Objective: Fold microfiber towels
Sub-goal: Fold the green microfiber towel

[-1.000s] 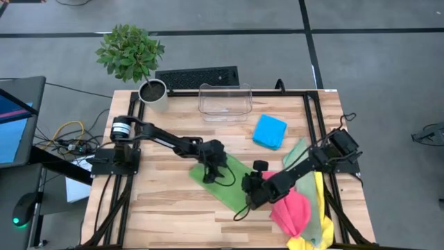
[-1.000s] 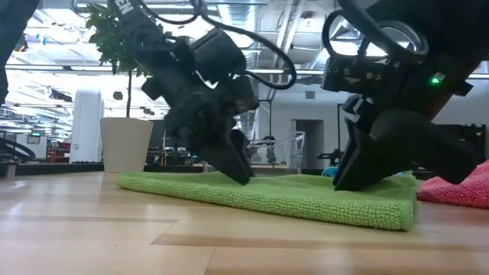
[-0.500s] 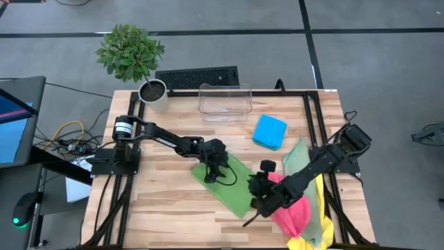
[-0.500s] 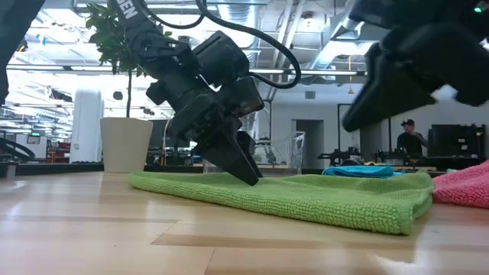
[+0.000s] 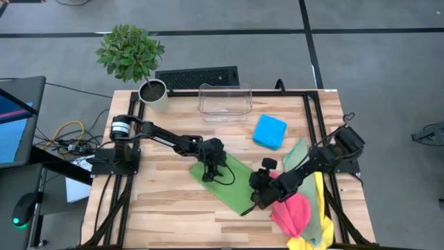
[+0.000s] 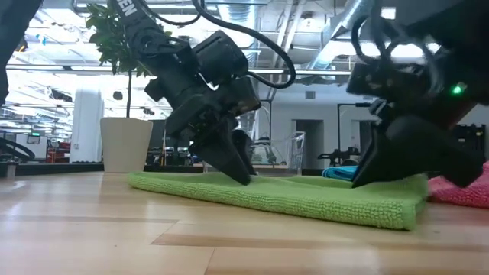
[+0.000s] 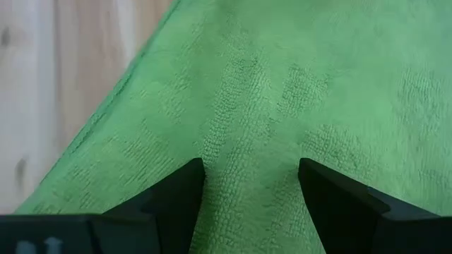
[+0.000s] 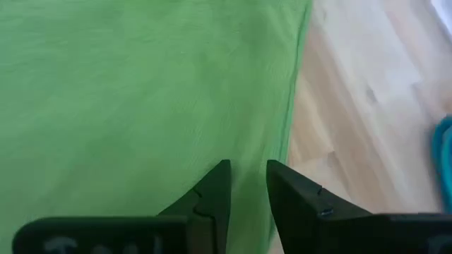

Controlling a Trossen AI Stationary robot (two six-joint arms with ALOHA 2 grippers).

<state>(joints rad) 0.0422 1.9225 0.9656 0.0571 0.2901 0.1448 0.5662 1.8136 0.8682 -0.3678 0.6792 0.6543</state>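
where nubby, flat green towel (image 5: 232, 182)

— Any writing you can read anywhere?

— Only a scrap. In the low view, white capital letters run along the left arm (image 6: 137, 23) near the top edge; they are cut off and seen at an angle, something like "EN", and I cannot make out the whole word.

— Labels, numbers, signs elsewhere?

— None legible, in the room behind or in either wrist view.
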